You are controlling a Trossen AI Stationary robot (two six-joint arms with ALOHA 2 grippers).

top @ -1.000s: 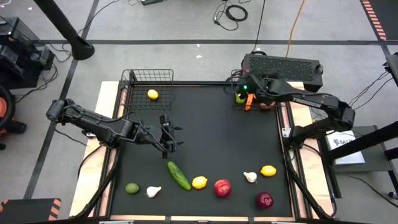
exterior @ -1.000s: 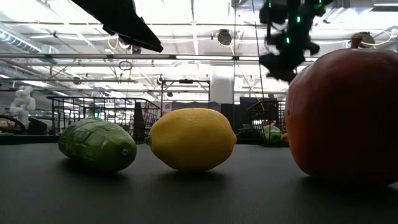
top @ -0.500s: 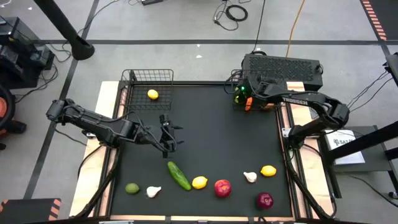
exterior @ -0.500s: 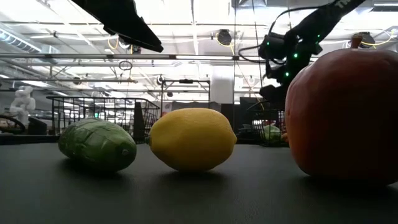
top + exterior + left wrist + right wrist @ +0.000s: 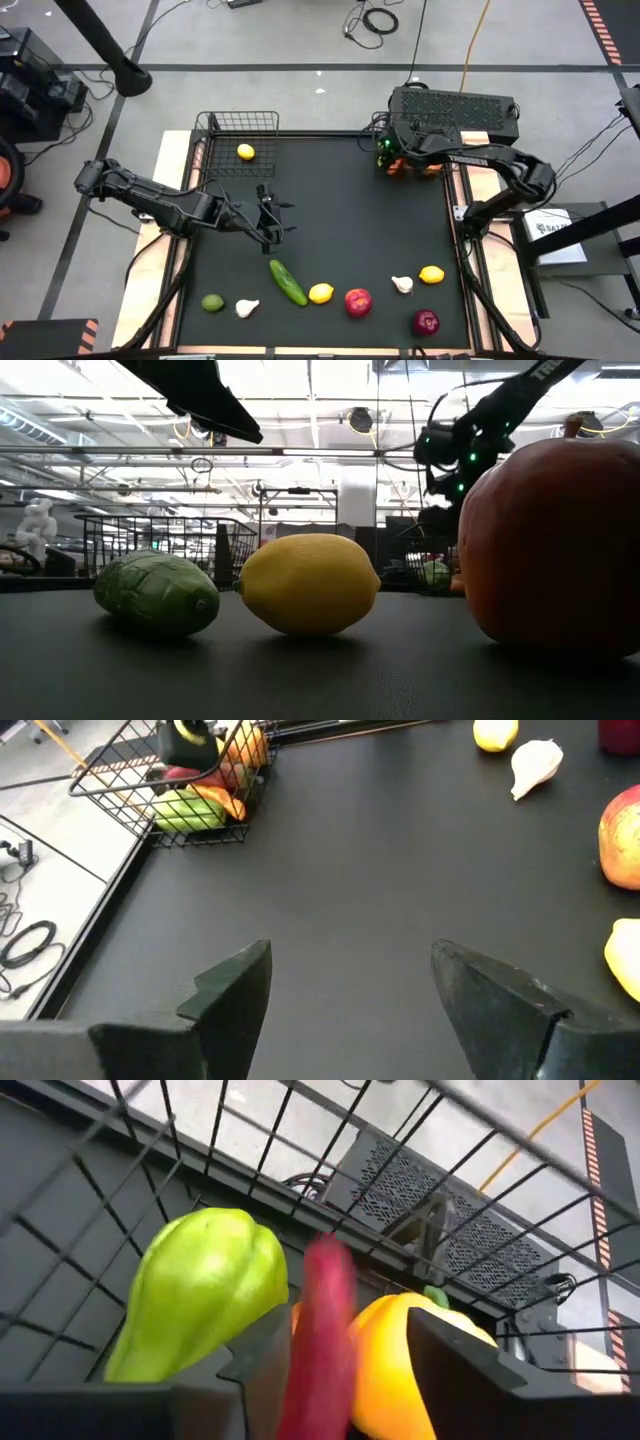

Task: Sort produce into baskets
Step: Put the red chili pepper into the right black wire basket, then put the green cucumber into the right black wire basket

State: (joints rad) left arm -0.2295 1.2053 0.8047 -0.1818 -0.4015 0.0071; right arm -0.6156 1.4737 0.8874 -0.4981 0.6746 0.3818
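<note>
A red chili (image 5: pixel 322 1335) is seen between the fingers of the right pincer (image 5: pixel 330 1355), which is lowered into the basket (image 5: pixel 412 165) at the table's far right corner, beside a green pepper (image 5: pixel 200 1295). The chili has just been released. The left pincer (image 5: pixel 350 985) is held open and empty above mid-table, probably in waiting. Other produce is spread along the near edge.

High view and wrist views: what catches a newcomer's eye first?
The right pincer sits inside the far-right basket, a red chili between its fingers beside a green pepper and a yellow pepper. Loose produce lines the mat's near edge, including a cucumber. The left pincer hangs open mid-mat.
</note>
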